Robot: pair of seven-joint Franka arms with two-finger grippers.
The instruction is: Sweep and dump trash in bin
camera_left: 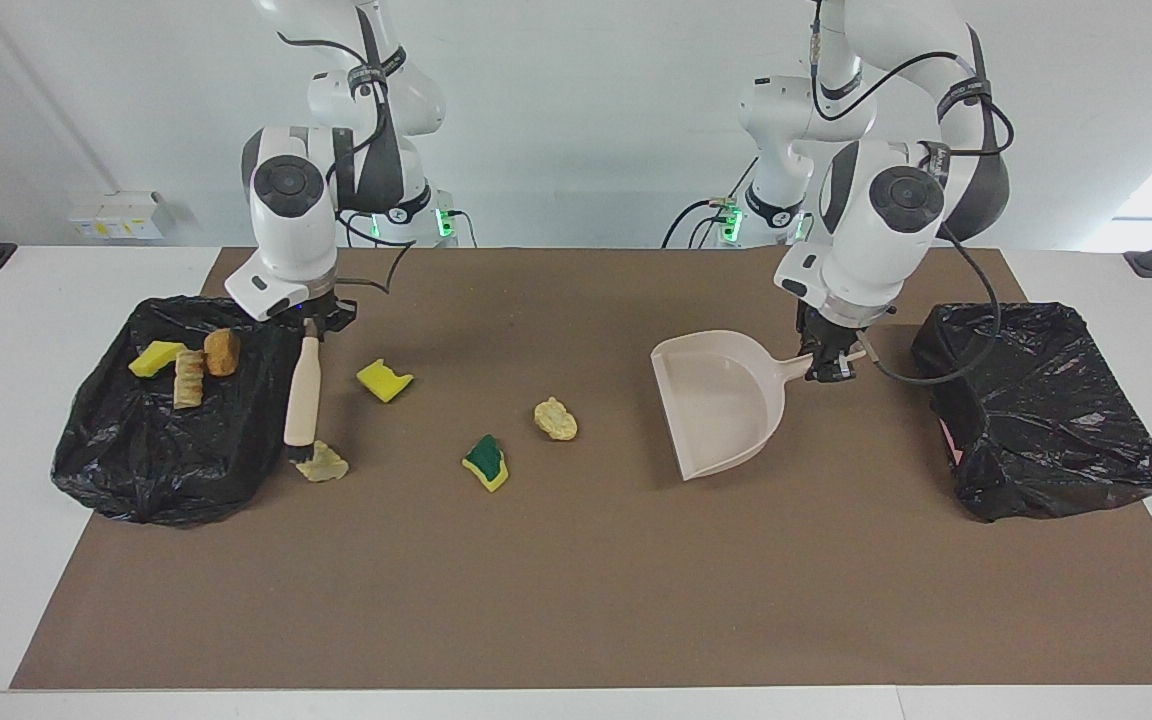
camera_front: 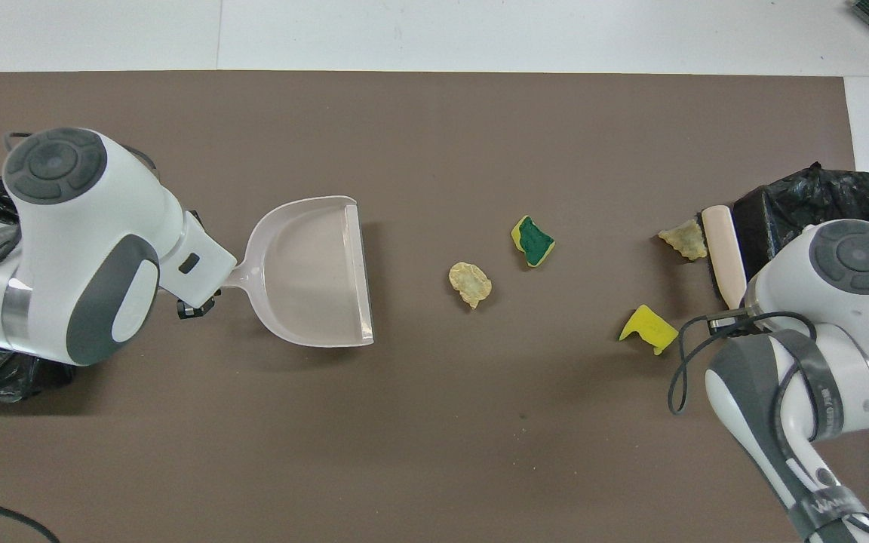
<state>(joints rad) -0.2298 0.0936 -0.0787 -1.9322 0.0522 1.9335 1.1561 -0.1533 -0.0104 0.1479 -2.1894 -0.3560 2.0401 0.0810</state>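
Observation:
My left gripper is shut on the handle of the beige dustpan, whose mouth faces the right arm's end of the table. My right gripper is shut on the beige-handled brush. Its black bristles touch a pale beige chunk. On the mat lie a yellow chunk, a green-and-yellow chunk and a pale beige chunk, the last nearest the dustpan's mouth.
A crumpled black bag at the right arm's end carries a yellow, a striped beige and an orange chunk. A black-bag-lined bin stands at the left arm's end, beside the dustpan's handle. A brown mat covers the table.

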